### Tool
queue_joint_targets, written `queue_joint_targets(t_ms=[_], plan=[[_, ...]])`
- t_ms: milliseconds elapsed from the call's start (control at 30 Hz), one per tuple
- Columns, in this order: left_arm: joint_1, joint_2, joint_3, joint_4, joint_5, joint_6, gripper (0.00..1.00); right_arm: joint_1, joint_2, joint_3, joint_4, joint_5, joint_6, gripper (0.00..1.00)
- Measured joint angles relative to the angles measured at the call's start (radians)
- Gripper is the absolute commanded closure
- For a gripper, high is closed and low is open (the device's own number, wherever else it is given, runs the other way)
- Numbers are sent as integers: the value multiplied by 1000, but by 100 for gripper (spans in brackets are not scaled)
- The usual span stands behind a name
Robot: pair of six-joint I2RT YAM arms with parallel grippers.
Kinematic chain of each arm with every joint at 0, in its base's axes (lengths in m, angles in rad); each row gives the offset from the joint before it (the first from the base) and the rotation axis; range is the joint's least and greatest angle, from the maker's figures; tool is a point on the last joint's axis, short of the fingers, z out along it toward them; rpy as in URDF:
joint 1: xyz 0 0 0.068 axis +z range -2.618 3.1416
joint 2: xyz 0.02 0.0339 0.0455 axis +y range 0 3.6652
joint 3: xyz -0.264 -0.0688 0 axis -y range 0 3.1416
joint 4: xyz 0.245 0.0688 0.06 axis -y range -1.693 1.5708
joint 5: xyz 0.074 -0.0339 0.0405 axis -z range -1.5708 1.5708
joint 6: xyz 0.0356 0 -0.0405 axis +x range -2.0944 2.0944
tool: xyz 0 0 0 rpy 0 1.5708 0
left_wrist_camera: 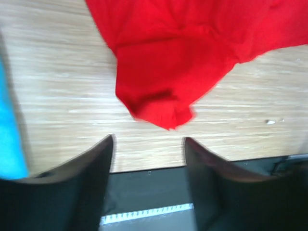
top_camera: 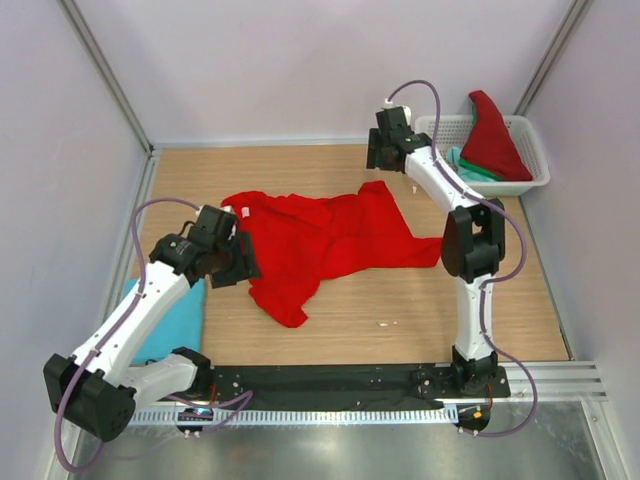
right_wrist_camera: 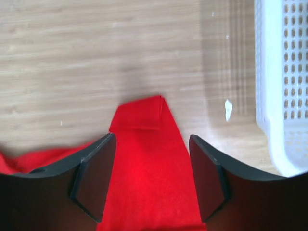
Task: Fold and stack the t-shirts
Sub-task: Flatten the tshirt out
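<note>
Left hand (left_wrist_camera: 148,139) first: fingers spread, nothing between them. From its wrist cam, a lobe of the red t-shirt (top_camera: 320,240) lies on the wood just ahead of the fingertips, close but not touching as far as I can tell. Right hand (right_wrist_camera: 153,137) is spread too. It hangs over a narrow tongue of the same shirt, probably a sleeve, with the cloth lying flat under the gap and not pinched.

The shirt is sprawled open and rumpled on the counter (top_camera: 400,310), not yet folded. Its long axis runs roughly side to side, from my left hand at its left edge to the right tip, off to the right of my right hand. So only the left hand sits at one end of it. That's the bit that matters, because I reckon the next move is a two-handed pinch to pull it out flat. The right hand needs to move right and toward the front, to the shirt's right tip. The left one has to reach forward a touch.

Further out, a light blue t-shirt (top_camera: 175,320) lies at the near-left edge, partly under my left arm. The white basket (top_camera: 530,180) sits far right, just beside the right hand, with a second red t-shirt (top_camera: 495,135) draped over its rim and a teal-green t-shirt (top_camera: 465,165) tucked in below it.
</note>
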Motion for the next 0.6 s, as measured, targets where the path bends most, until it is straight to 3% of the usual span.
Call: queue_joint_targets(t_ms=[100,167,333,600], plan=[[0,-18,0,-35,-16,-22,27,-1,-111,-150,0,-39,18,28],[1,-40,8,-52,-27,-26,29,-1,-260,-384,18,-69,39,24],[3,-14,72,-39,-9,5,34,-43,-666,-899,35,-103,114,30],[4,458,190,169,112,111,36,-284,-966,-1299,185,-110,306,28]])
